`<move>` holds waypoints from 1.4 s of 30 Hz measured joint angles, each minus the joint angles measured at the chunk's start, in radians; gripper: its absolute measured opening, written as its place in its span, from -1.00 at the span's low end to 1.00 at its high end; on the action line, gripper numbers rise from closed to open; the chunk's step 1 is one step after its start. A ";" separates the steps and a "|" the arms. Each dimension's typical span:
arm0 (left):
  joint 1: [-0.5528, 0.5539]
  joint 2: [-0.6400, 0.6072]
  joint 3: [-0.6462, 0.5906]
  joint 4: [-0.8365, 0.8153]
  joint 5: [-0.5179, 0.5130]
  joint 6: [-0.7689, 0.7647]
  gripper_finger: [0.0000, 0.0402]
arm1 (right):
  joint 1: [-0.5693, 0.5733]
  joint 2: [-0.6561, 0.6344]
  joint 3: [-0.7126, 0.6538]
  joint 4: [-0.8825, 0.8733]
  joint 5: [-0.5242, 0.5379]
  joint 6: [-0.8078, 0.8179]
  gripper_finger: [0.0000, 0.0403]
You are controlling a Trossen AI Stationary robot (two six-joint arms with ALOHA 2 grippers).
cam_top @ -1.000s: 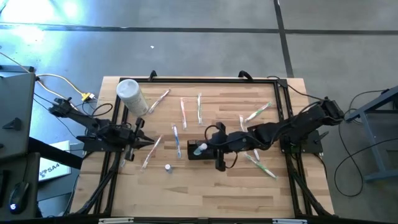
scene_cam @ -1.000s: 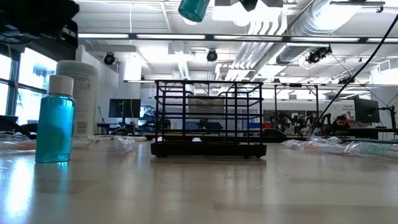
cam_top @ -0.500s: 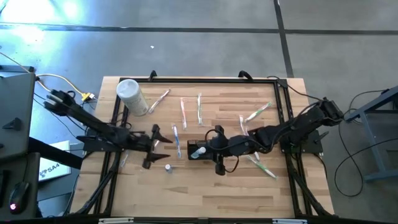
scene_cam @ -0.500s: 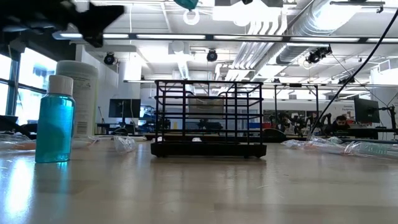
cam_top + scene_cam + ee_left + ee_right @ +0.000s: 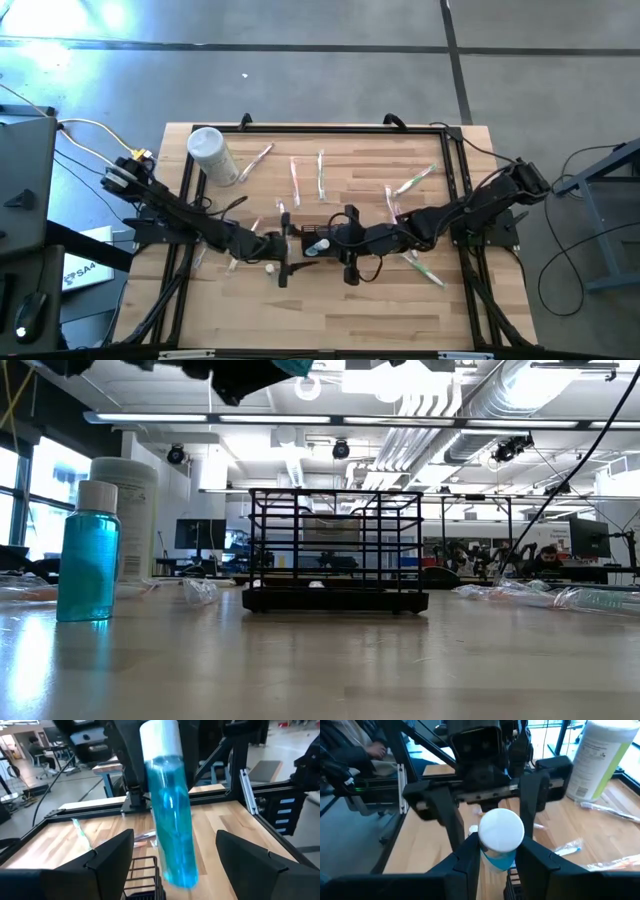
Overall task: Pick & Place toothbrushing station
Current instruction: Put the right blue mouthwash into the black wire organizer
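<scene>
While the black wire toothbrushing station (image 5: 336,550) stands upright on the wooden table (image 5: 330,310) near its centre, both arms are gathered directly above it. In the high view the station (image 5: 312,243) is largely covered by the two grippers. In the low view it is seen resting flat on the table top, its open-top compartments facing upward.

The right gripper (image 5: 496,857) is clenched on a blue bottle (image 5: 170,815) with a white cap (image 5: 501,830). The bottle is held tilted above the station, the fingers (image 5: 465,865) pressed against either side just below the cap. In the high view the right gripper (image 5: 330,240) is located over the station, the right arm reaching in from the table's right edge.

The left gripper (image 5: 175,862) is spread wide, its fingers (image 5: 110,857) standing on either side of the held bottle without touching it. In the high view the left gripper (image 5: 284,250) lies just beside the station's left side, facing the right gripper.

A second blue bottle (image 5: 88,552) is observed standing upright on the table in the low view. A tall white canister (image 5: 211,155) stands near the table's far left corner. Wrapped toothbrushes (image 5: 320,175) are scattered across the surface, some of them beneath the arms.
</scene>
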 joint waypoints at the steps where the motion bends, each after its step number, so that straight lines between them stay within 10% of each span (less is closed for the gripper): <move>1: 0.000 0.003 0.014 -0.018 0.000 0.000 0.40 | 0.003 0.003 0.000 -0.003 0.000 0.000 -0.52; 14: 0.000 0.009 0.044 -0.088 -0.009 0.019 0.31 | 0.022 0.003 -0.001 -0.023 0.025 0.007 -0.52; 25: 0.000 0.009 0.044 -0.118 -0.047 0.048 -0.70 | 0.021 0.003 -0.001 -0.030 0.033 0.000 -0.51; 42: 0.000 -0.027 0.044 -0.318 -0.084 0.077 -0.70 | 0.039 -0.026 0.000 -0.168 0.020 0.254 0.17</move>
